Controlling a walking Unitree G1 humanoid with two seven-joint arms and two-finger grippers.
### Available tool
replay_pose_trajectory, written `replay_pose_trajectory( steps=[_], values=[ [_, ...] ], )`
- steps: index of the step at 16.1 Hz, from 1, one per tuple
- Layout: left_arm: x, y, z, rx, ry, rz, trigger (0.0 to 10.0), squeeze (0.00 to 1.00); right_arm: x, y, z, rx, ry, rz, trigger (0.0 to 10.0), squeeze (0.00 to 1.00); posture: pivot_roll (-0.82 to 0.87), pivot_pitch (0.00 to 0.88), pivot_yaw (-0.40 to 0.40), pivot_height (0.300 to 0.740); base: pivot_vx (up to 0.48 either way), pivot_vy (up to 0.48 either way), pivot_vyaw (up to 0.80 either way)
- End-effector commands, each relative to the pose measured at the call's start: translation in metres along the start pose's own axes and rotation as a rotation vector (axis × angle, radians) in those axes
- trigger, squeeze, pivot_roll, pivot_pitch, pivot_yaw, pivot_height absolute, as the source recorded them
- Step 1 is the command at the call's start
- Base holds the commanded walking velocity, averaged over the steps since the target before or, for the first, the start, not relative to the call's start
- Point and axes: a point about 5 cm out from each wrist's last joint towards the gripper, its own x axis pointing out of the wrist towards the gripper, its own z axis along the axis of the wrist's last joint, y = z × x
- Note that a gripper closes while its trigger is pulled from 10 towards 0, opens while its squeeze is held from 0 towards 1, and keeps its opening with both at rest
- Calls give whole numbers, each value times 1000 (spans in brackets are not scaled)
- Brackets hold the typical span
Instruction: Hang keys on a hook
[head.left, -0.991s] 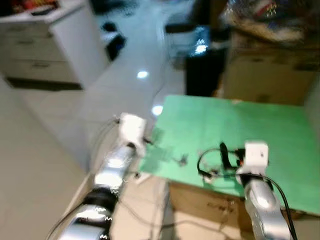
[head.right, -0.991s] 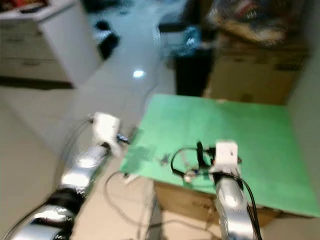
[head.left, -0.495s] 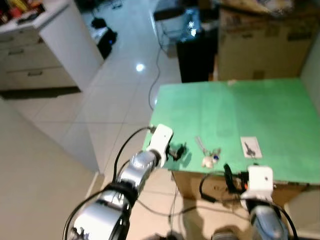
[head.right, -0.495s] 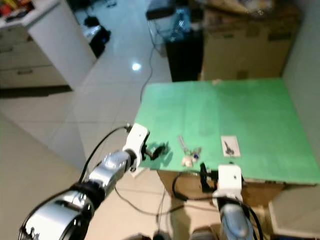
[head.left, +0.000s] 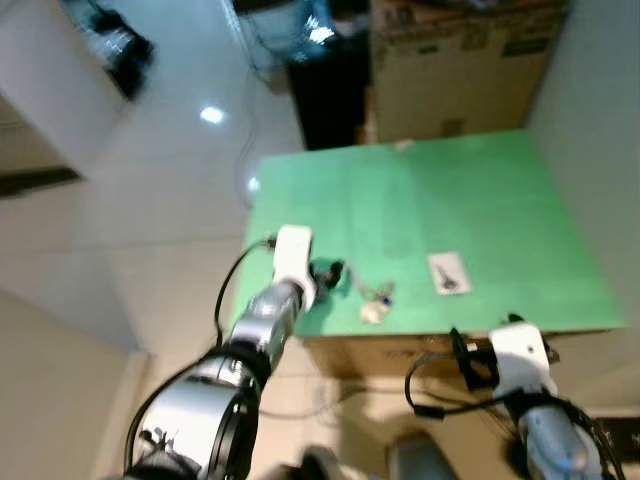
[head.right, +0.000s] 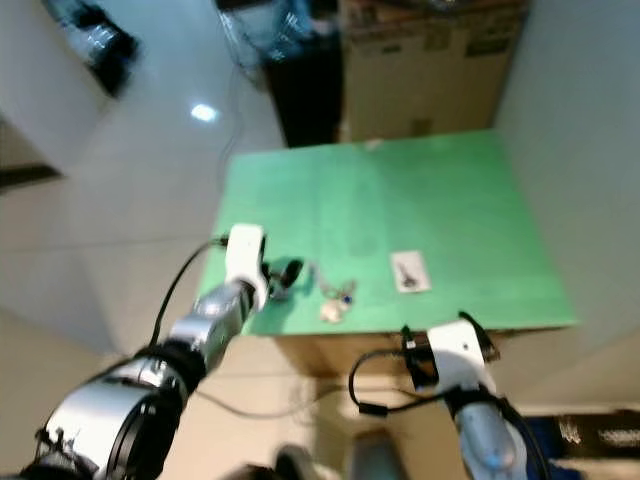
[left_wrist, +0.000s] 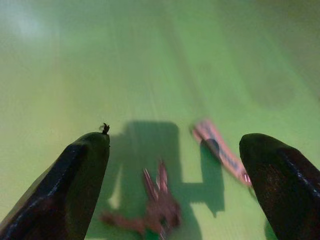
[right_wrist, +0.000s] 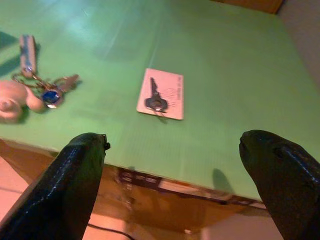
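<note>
The keys lie on the green counter close to its near edge, at about 7 o'clock on the surface, with a pale fob and a blue tag on the ring. A white card carrying a single key rests at 3 o'clock from them, well apart. The left gripper sits low over the counter at 9 o'clock of the keys, jaws spread wide. The right gripper hangs off the near edge at 5 o'clock, jaws also spread, holding nothing. A cardboard box stands beyond the far edge.
</note>
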Motion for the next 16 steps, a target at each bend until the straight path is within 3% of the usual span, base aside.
replay_pose_trajectory(
  steps=[1,6,10,16],
  values=[
    [-4,7,-12,-45,16,42,10000,0,5,3,5,16,-4,56,10000,0,-388,166,91,740,0,0,0],
    [-11,1,-32,-54,-20,58,10000,0,25,8,19,-12,-25,171,10000,0,-320,148,14,740,0,0,0],
    [-14,5,-33,6,-45,61,10000,0,33,18,19,19,-25,182,10000,0,-291,121,31,740,0,0,0],
    [-9,-6,-30,21,-16,24,10000,0,39,17,21,16,-34,192,10000,0,-314,110,39,740,0,0,0]
  ],
)
